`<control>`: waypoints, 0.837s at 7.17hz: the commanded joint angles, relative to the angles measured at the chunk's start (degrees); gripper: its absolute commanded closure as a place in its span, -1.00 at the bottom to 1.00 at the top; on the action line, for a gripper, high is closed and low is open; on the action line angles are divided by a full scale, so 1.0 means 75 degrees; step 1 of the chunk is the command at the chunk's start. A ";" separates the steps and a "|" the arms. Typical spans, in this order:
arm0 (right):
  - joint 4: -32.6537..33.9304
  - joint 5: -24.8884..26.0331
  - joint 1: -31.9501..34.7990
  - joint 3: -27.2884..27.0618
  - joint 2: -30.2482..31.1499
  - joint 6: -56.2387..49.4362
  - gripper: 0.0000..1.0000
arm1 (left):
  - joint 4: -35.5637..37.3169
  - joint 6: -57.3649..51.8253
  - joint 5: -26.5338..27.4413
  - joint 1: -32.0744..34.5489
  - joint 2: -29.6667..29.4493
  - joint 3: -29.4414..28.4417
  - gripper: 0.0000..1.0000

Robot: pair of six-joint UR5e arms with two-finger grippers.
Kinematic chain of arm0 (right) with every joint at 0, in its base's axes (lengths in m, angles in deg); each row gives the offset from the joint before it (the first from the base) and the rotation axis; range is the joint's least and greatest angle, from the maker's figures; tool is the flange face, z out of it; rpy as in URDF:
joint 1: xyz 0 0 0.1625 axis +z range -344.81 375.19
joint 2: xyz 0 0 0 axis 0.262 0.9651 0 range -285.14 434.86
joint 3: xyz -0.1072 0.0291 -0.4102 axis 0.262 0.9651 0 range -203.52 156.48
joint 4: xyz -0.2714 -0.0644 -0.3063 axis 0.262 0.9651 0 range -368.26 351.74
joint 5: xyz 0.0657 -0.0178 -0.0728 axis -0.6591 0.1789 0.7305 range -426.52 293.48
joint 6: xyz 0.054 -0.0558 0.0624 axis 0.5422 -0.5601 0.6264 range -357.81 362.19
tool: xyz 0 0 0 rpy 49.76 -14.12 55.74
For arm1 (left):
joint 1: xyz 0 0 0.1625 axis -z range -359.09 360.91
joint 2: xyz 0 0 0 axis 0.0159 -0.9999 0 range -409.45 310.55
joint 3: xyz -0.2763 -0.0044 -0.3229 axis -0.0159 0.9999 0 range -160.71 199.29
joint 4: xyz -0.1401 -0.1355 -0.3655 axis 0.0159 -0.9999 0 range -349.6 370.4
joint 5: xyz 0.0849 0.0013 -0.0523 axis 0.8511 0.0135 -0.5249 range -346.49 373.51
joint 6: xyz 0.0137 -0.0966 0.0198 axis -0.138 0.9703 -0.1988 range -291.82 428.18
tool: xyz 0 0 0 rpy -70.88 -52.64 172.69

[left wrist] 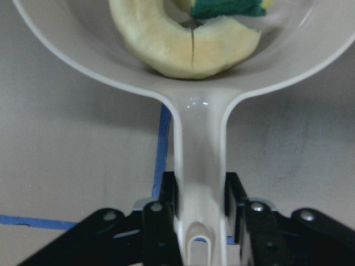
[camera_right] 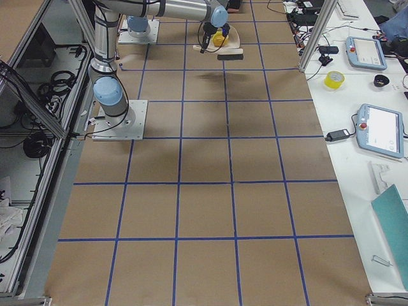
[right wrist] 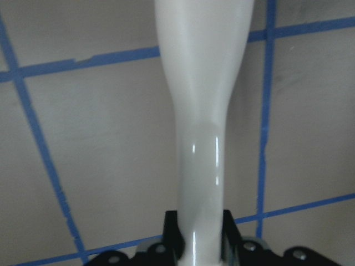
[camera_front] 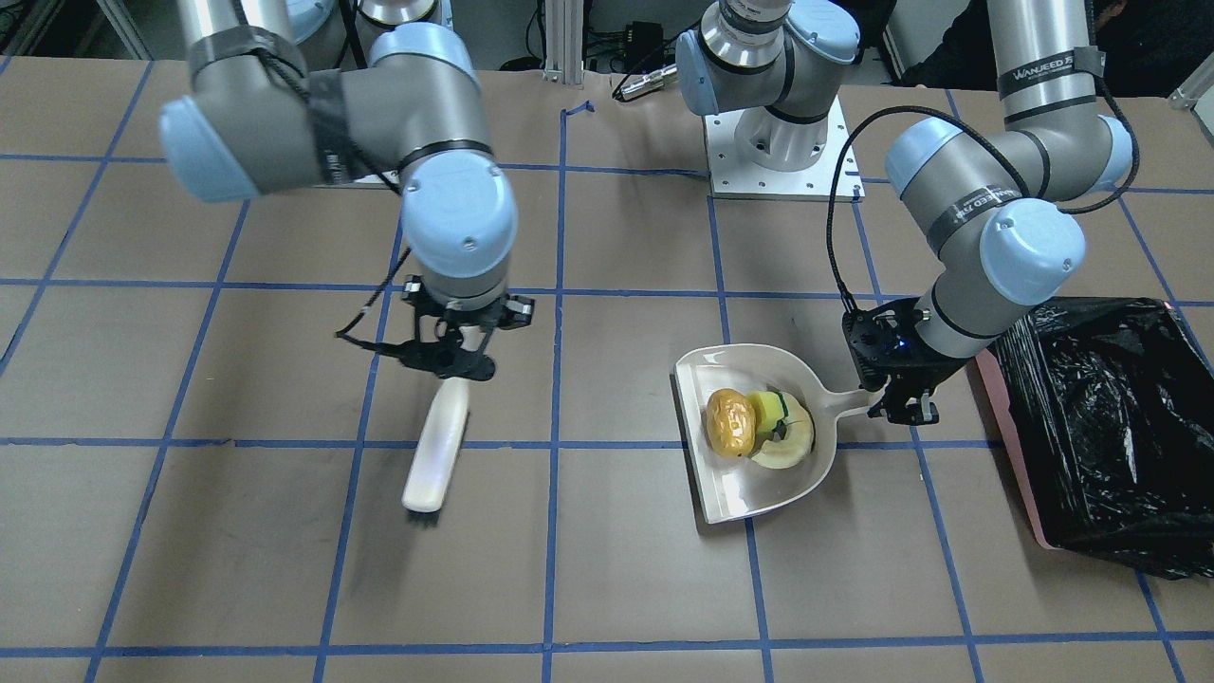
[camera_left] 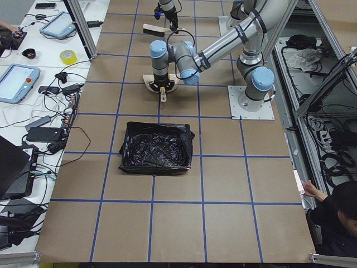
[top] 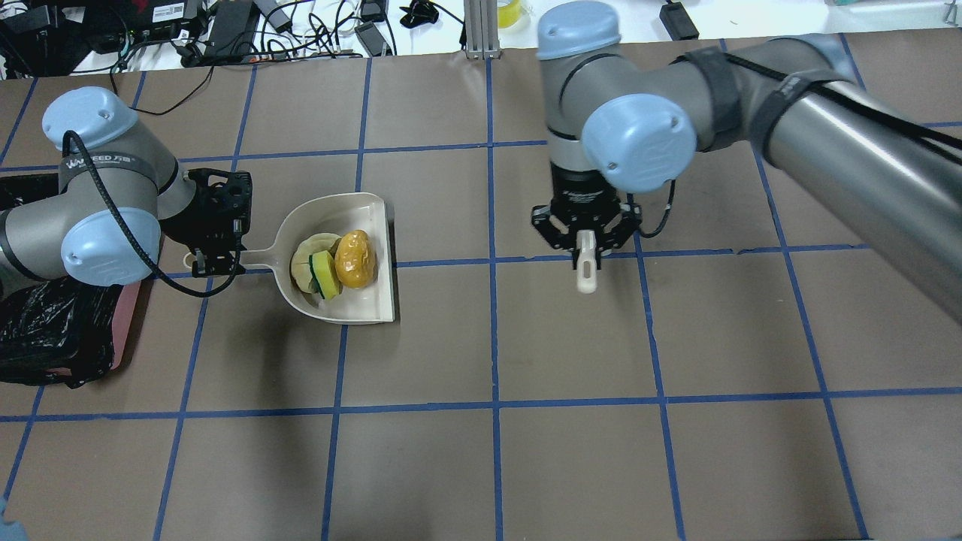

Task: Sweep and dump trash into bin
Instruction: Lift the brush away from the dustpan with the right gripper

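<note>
My left gripper is shut on the handle of a white dustpan, which it holds level, low over the table. In the pan lie the golden-brown potato piece, the yellow-green sponge and the pale crescent slice. The left wrist view shows the jaws closed on the handle, and the slice in the pan. The pink bin with its black bag stands just beside the left gripper. My right gripper is shut on a white brush held above the table, well apart from the pan.
The brown table is marked with a blue tape grid. A robot base on a white plate stands at the robot's side. In the overhead view the bin is at the left edge, partly under my left arm.
</note>
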 commanded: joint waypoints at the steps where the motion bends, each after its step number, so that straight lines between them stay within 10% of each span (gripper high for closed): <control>1: 0.0086 0.0604 -0.1796 -0.0082 -0.0007 -0.2281 1.00 | -0.0281 0.0019 -0.0518 -0.0400 0.0125 -0.0029 1.00; 6: 0.1576 0.1485 -0.3550 -0.0210 -0.0921 -0.4671 1.00 | -0.2413 -0.0051 -0.0756 -0.2507 0.0500 -0.1492 1.00</control>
